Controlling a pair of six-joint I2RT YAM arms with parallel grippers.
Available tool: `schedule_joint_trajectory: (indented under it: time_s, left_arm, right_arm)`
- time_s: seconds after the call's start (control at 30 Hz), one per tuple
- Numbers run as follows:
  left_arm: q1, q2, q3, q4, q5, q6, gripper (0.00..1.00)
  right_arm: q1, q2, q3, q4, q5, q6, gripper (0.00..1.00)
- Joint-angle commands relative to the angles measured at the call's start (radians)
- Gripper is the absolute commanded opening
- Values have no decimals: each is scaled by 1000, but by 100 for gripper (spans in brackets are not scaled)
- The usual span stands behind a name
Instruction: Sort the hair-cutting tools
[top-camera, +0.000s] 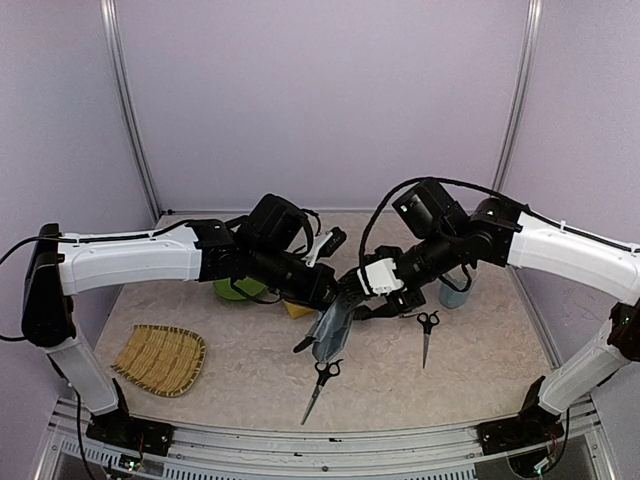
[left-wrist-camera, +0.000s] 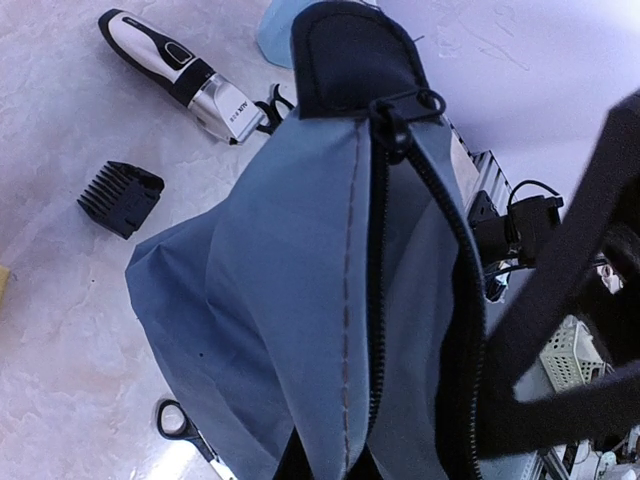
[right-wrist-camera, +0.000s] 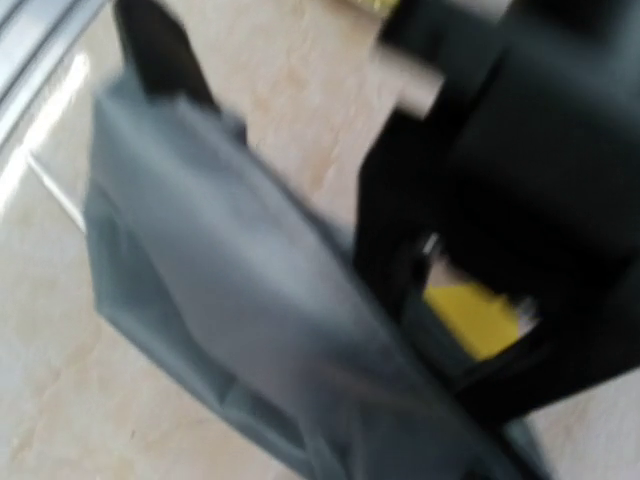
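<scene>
A grey fabric pouch (top-camera: 330, 335) hangs over the table's middle, and my left gripper (top-camera: 335, 300) is shut on its upper edge. In the left wrist view the pouch (left-wrist-camera: 300, 300) fills the middle of the frame, its zipper (left-wrist-camera: 378, 250) running down toward the pinching fingers. My right gripper (top-camera: 367, 306) sits right beside the pouch's top; its wrist view is blurred, so its jaws are unclear. One pair of scissors (top-camera: 322, 385) lies below the pouch, another (top-camera: 427, 335) to the right. The clipper (left-wrist-camera: 185, 75) and black guard (left-wrist-camera: 120, 198) lie on the table.
A yellow sponge (top-camera: 297, 310) and a green bowl (top-camera: 238, 290) sit under the left arm. A blue cup (top-camera: 455, 292) stands at the right, and a woven tray (top-camera: 160, 360) lies at the near left. Frame rails run along the near edge.
</scene>
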Motion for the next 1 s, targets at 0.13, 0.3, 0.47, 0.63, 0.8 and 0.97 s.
schedule_joint_trajectory:
  time_s: [0.13,0.3,0.47,0.63,0.8,0.97]
  left_arm:
    - [-17,33,38,-4,70,17,0]
    - [-19,51,32,-3,84,10,0]
    - [-20,60,38,0,103,11,0]
    - [-22,61,49,4,115,14,0]
    - [-19,49,47,-6,106,17,0]
    - [-5,42,61,-47,33,26,7]
  right_arm:
    - [11,-11,-45,55,58,-3,55]
    - [11,-30,-34,59,53,10,55]
    - [12,-45,-42,56,63,10,58]
    - [11,-32,-90,83,73,8,60]
    - [12,-17,-83,53,49,11,44]
    - [14,-24,-69,11,43,14,7]
